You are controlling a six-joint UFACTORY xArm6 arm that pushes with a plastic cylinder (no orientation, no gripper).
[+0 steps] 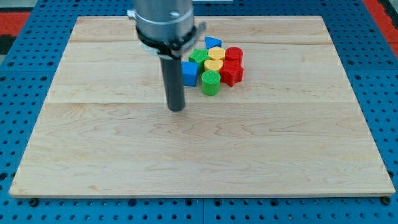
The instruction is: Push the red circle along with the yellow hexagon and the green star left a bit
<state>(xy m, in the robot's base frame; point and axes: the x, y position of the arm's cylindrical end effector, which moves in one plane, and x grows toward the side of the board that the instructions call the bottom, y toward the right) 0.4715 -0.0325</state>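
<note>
The blocks sit in one tight cluster at the upper middle of the wooden board (124,155). The red circle (234,54) is at the cluster's upper right. A yellow heart (213,65) lies in the middle, with a second yellow block (217,54) just above it. The green star (198,57) is at the upper left, partly behind the blue cube. My tip (176,109) rests on the board, below and to the left of the cluster. It is a short gap from the blue cube (189,73) and touches no block.
Also in the cluster are a blue triangle (212,42) at the top, a green circle (210,82) at the bottom and a red block (231,73) at the lower right. A blue pegboard (25,74) surrounds the board.
</note>
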